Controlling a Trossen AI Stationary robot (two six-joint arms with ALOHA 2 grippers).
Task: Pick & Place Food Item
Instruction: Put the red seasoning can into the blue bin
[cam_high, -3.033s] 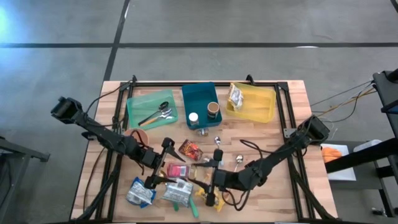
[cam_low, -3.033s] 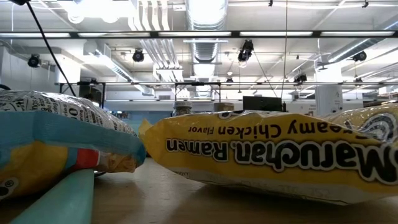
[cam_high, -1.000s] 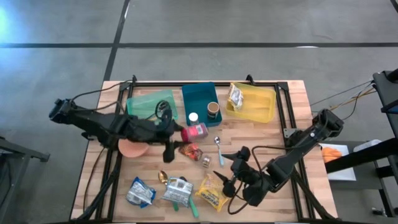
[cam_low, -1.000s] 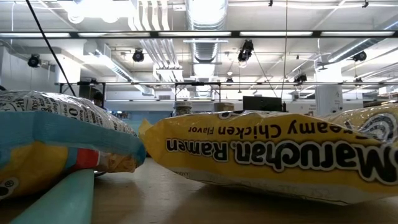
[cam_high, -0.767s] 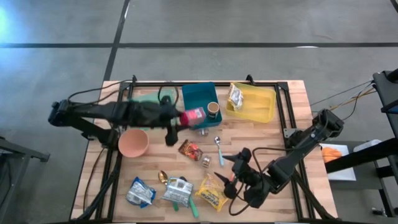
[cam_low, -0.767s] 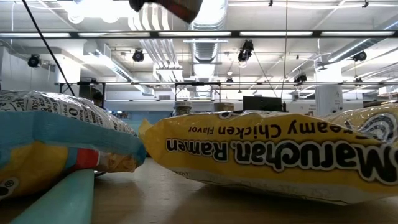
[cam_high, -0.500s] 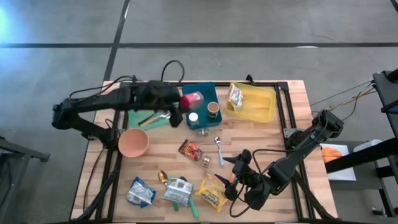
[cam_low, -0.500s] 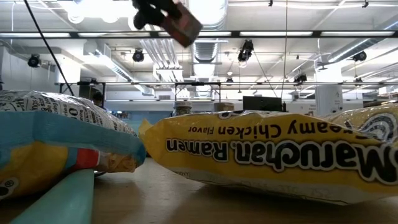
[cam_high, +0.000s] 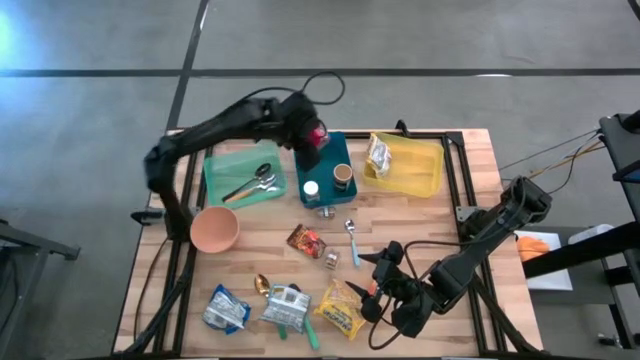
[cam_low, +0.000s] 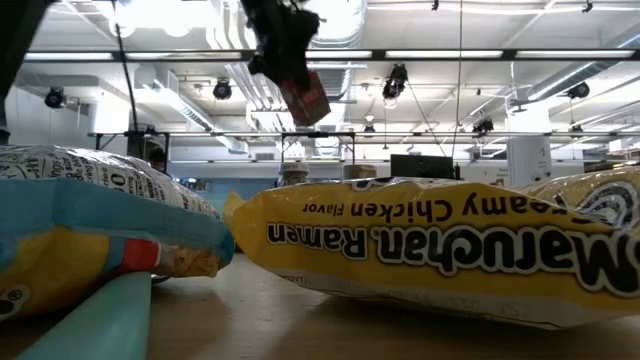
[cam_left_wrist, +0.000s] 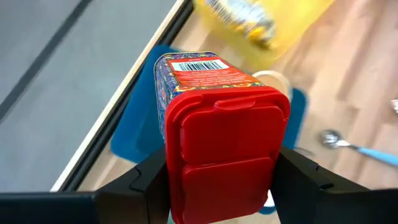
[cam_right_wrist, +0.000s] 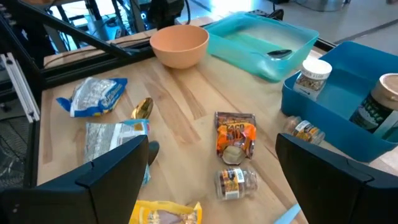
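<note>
Red-lidded plastic spice jar (cam_left_wrist: 214, 134), clamped in the left gripper (cam_high: 312, 140) jaws, has swung from mid-worktop to above the blue bin (cam_high: 335, 150); release likely follows. Right gripper (cam_high: 378, 278) waits, jaws open.

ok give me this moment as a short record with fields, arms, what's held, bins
left tool: shut on the red-lidded container, raised over the blue bin
right tool: open, empty, raised over the table's near side by the ramen packet
blue bin contents: white-lidded jar, brown-lidded jar
green bin: holds cutlery
yellow bin: holds a food packet
loose on table: orange bowl, food packets, small jars, spoons, among other things
</note>
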